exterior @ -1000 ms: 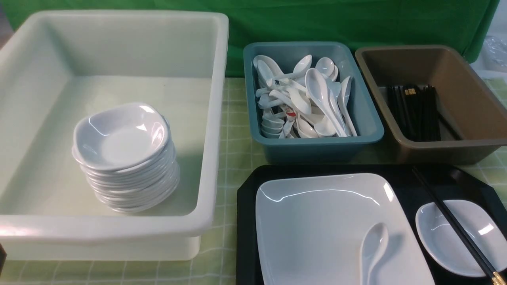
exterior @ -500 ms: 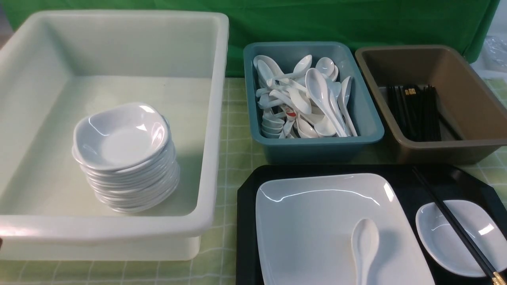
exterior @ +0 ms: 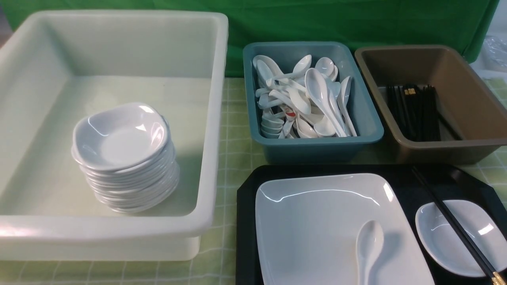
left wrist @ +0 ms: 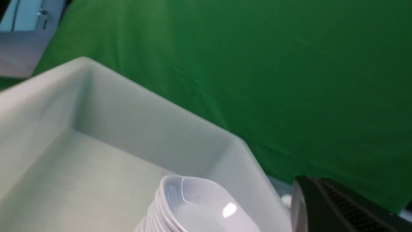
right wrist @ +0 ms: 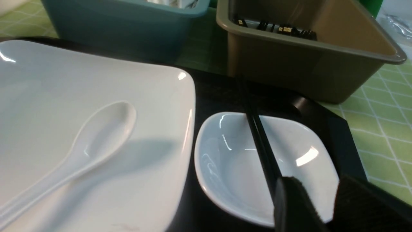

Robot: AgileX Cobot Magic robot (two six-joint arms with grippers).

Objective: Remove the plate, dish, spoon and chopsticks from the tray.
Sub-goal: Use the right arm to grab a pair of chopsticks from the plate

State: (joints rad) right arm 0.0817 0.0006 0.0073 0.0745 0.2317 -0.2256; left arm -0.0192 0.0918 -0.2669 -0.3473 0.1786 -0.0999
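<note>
The black tray (exterior: 247, 206) lies at the front right. On it rests the large white plate (exterior: 317, 225), and the white spoon (exterior: 369, 241) lies in the plate's near right part. Right of the plate sits the small dish (exterior: 443, 237), with the black chopsticks (exterior: 451, 225) laid across it. Neither arm shows in the front view. My right gripper (right wrist: 322, 185) hovers part open in front of the near edge of the dish (right wrist: 231, 167), and the chopsticks (right wrist: 257, 135) run under its one finger. My left gripper (left wrist: 305, 190) is shut and empty, above the white bin's corner.
A big white bin (exterior: 214, 118) on the left holds a stack of small dishes (exterior: 122, 154). Behind the tray stand a teal bin (exterior: 317, 148) full of spoons and a brown bin (exterior: 435, 152) with chopsticks. A green checked cloth covers the table.
The spoon's bowl swung slightly left on the plate, then back right. A dark part at the front view's lower left edge has slipped out of sight.
</note>
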